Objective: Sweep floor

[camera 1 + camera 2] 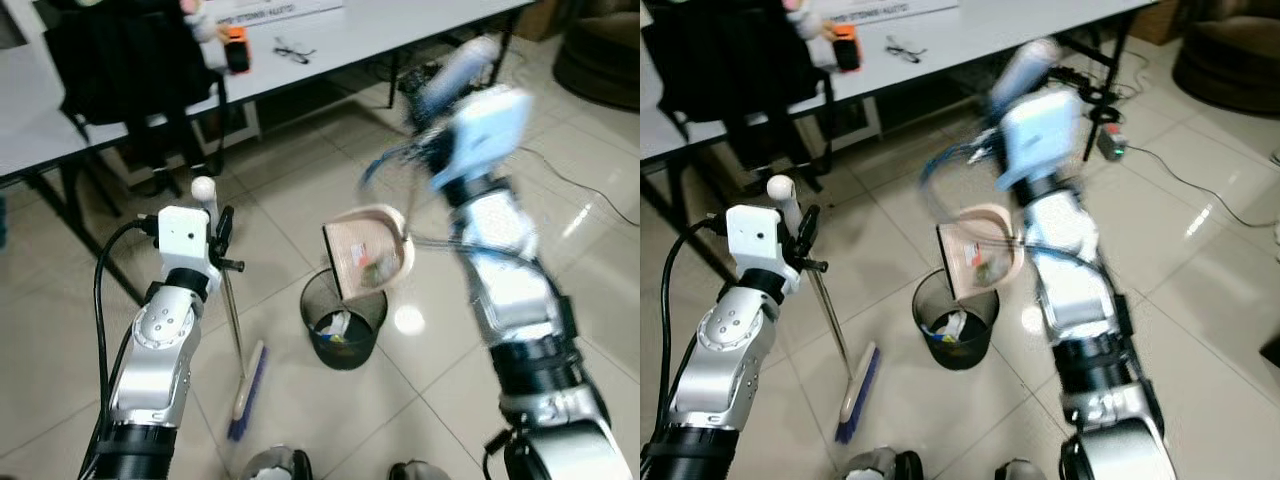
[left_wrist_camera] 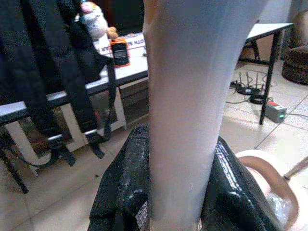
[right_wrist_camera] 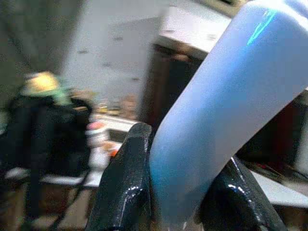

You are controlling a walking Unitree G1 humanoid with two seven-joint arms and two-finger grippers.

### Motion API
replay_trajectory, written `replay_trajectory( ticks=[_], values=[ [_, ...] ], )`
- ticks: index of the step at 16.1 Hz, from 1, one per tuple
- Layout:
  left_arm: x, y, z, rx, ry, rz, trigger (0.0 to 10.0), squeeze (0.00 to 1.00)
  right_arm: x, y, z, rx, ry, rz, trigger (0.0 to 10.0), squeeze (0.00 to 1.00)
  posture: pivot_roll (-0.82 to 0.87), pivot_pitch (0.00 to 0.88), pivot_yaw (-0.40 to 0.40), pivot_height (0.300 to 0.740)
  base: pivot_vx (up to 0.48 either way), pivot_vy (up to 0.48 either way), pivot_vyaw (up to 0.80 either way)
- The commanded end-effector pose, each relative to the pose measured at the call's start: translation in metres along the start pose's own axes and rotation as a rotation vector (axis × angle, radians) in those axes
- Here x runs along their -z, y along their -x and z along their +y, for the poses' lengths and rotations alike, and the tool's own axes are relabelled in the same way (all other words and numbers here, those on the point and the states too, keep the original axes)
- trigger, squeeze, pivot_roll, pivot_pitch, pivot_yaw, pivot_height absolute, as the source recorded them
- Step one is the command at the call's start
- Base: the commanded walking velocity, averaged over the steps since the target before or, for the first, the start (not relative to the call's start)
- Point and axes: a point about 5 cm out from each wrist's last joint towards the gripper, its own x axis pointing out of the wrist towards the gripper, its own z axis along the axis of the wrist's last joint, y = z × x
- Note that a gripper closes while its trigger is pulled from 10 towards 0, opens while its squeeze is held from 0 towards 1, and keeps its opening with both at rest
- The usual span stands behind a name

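Nearest, the left gripper (image 1: 222, 238) has its black fingers pinched around the pale handle of the blue-bristled broom (image 1: 246, 380), whose head rests on the tiled floor (image 1: 300, 180) at near left. The right gripper (image 3: 185, 192) is clamped on the light blue dustpan handle (image 1: 462, 62). The beige plastic dustpan (image 1: 365, 250) hangs near the far right rim of the black mesh wastebin (image 1: 343, 320), not yet tipped mouth down, with the debris still in it.

Glossy pale tile floor (image 1: 300, 200) with light glare at 3 o'clock. A white counter (image 1: 400, 30) on black legs spans 10 to 1 o'clock; a dark sofa (image 1: 600, 50) at 2.
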Motion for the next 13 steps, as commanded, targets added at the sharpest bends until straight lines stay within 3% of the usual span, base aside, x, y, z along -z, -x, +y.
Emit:
replay_trajectory(
  ticks=[1, 5, 8, 11, 13],
  values=[
    [-0.006, -0.003, 0.002, 0.002, -0.008, -0.019, 10.0, 0.0, -0.011, -0.001, 0.003, -0.036, 0.021, -0.065, 10.0, 0.0, -0.01, 0.087, 0.089, 0.74, 0.0, 0.0, 0.0],
    [-0.006, -0.004, 0.0, 0.014, -0.005, -0.019, 10.0, 0.0, -0.004, 0.008, 0.027, -0.227, 0.116, -0.064, 10.0, 0.0, -0.01, 0.086, 0.091, 0.74, 0.0, 0.0, 0.0],
    [-0.006, -0.004, 0.0, 0.015, -0.004, -0.019, 10.0, 0.0, -0.005, 0.009, 0.032, -0.275, 0.182, -0.084, 10.0, 0.0, -0.01, 0.084, 0.089, 0.74, 0.0, 0.0, 0.0],
    [-0.006, -0.005, 0.0, 0.017, -0.004, -0.02, 10.0, 0.0, -0.01, 0.005, 0.026, -0.256, 0.216, -0.106, 10.0, 0.0, -0.01, 0.083, 0.09, 0.74, 0.0, 0.0, 0.0],
    [-0.006, -0.005, -0.001, 0.02, -0.003, -0.02, 10.0, 0.0, -0.019, 0.0, 0.007, -0.138, 0.202, -0.132, 10.0, 0.0, -0.01, 0.083, 0.091, 0.74, 0.0, 0.0, 0.0]
  ],
)
